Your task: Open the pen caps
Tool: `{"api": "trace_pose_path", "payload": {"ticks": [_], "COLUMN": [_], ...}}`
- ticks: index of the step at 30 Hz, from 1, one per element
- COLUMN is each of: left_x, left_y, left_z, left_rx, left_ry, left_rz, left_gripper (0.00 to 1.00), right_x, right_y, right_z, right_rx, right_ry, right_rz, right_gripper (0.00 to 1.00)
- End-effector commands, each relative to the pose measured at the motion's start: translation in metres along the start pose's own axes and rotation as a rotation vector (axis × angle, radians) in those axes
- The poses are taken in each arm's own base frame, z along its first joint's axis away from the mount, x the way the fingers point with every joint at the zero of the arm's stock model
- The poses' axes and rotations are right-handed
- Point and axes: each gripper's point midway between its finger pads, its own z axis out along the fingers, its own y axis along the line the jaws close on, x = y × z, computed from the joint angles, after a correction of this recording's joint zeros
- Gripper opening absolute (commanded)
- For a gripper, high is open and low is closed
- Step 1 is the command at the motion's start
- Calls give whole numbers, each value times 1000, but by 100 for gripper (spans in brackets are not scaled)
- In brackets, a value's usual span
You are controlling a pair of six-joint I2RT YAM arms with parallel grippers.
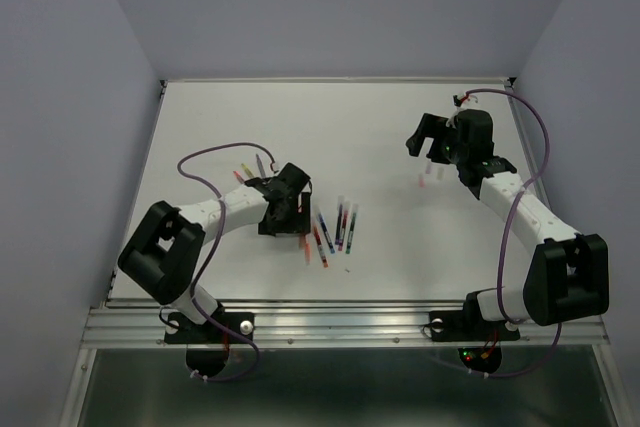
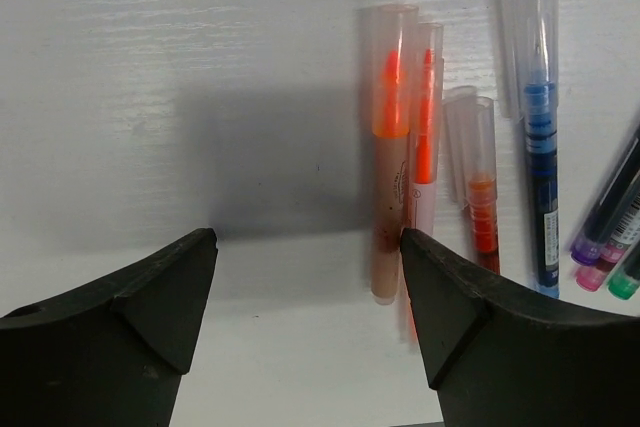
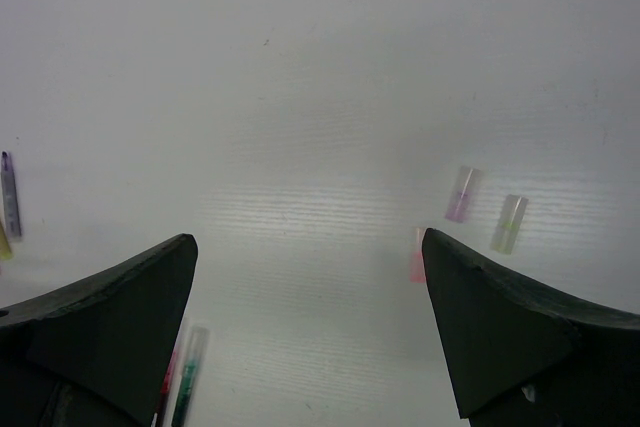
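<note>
Left fingers (image 2: 110, 337) spread over open table (image 2: 150, 67), capped pens (image 2: 390, 147) beside one.

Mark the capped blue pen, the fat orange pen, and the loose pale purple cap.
blue pen with clear plastic cap (image 2: 541, 162): left wrist view, mid barrel.
fat orange pen with clear cap (image 2: 388, 177): left wrist view, barrel.
loose pale purple translucent cap (image 3: 462, 194): right wrist view, middle.

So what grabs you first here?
The fan of coloured pens at centre of the top view, with the left gripper open, low beside the capped orange pens. Then the right gripper, open above loose caps further right.
</note>
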Motion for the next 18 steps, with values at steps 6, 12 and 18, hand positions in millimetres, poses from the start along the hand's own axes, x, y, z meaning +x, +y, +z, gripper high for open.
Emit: {"api": "trace_pose_path", "payload": {"ticks": [6,12,18], "left_x": [-9,-4,4], "left_y": [-3,0,0], "left_z": [7,11,20], "left_rx": [-21,-34,-55], "left_ry": [-15,-4,19], "left_rz": [12,19,48], "left_gripper": [82,62,47], "right_x": [-7,-6,-7], "right_y": [1,-2,-2], "right_z": [1,2,2], "right_rx": [5,17,21], "right_ry": [-40,-38,-40], "right_rz": [-17,-15,-13], "right_gripper": [100,100,100]}}
